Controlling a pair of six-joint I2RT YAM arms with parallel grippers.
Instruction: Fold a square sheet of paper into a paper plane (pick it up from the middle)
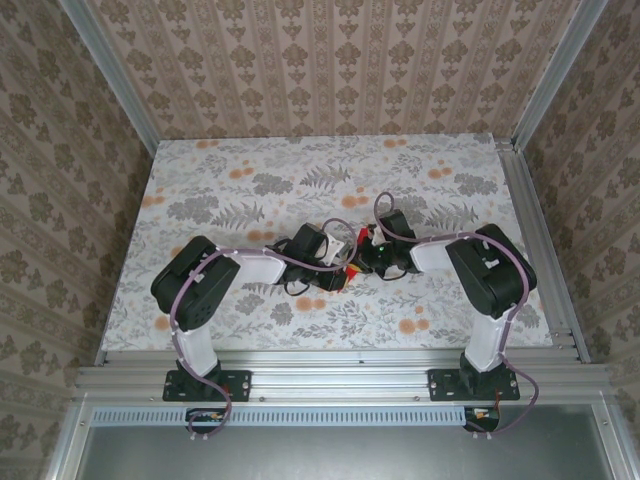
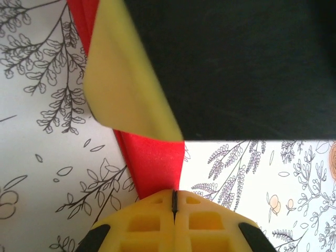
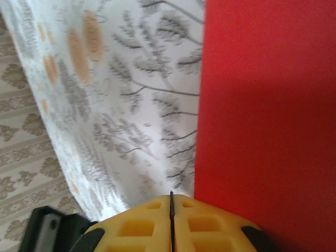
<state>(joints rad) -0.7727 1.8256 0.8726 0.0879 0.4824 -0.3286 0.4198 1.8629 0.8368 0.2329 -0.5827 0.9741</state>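
Note:
The red sheet of paper (image 2: 155,160) is creased into folded layers, and a yellow finger of my right gripper hangs over it. My left gripper (image 2: 174,195) is shut on a narrow end of it, the red paper running straight into the seam between the yellow fingers. My right gripper (image 3: 171,202) is slightly open; a broad red face of the paper (image 3: 262,131) lies just right of its fingers, and none of it visibly enters the seam. From above, both grippers (image 1: 345,265) (image 1: 365,250) meet at the table's middle, with slivers of red paper (image 1: 346,281) between them. A paper plane's shape cannot be made out.
The floral tablecloth (image 1: 250,190) covers the table. A dark part of the right arm (image 2: 236,68) hangs close above the left gripper. Patterned walls (image 1: 330,60) enclose the back and sides, and an aluminium rail (image 1: 330,375) runs along the near edge.

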